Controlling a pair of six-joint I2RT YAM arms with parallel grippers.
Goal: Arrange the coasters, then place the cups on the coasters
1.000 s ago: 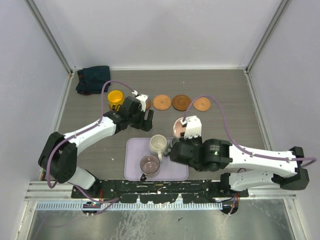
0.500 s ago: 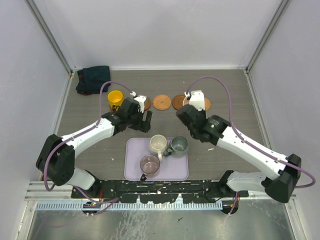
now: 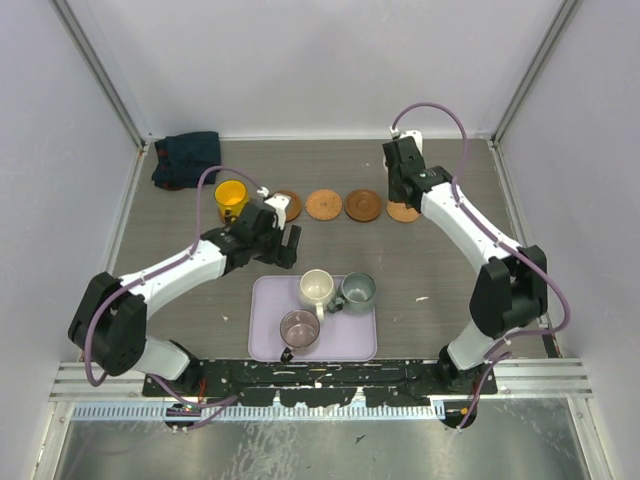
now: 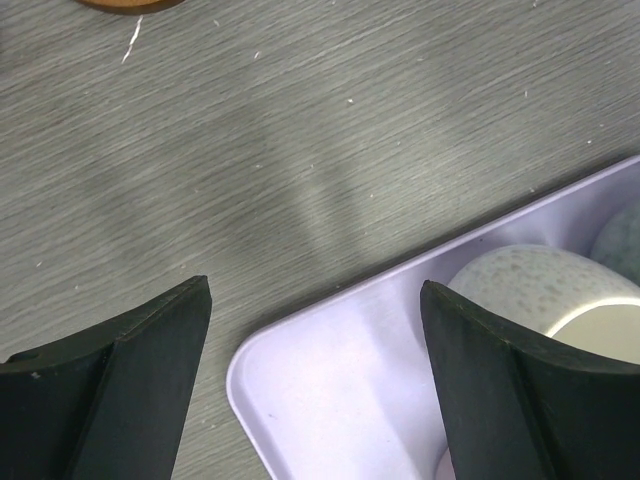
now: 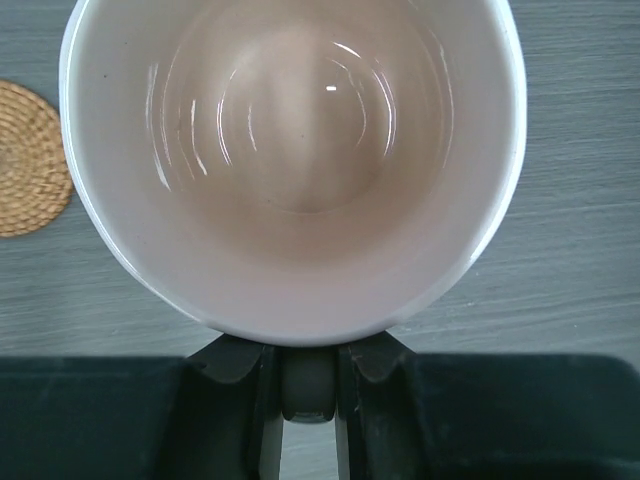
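The right fingers [image 5: 265,410] have carried the pink cup [image 5: 290,160] from beside the tray [image 3: 262,335] to the far right end of the row, probably above the last coaster [image 3: 404,213]. This uncovers the grey-green cup [image 3: 358,290]. The left fingers [image 4: 130,370] drew back a little.

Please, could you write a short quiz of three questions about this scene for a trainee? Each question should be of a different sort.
1. True or false: the left gripper is holding a cup.
2. How many cups stand in the lavender tray?
3. Which one does the right gripper carry? A) yellow cup B) pale pink cup C) grey-green cup

Key: 1. False; its jaws are open and empty. 2. Three. 3. B; the jaws clamp its handle.
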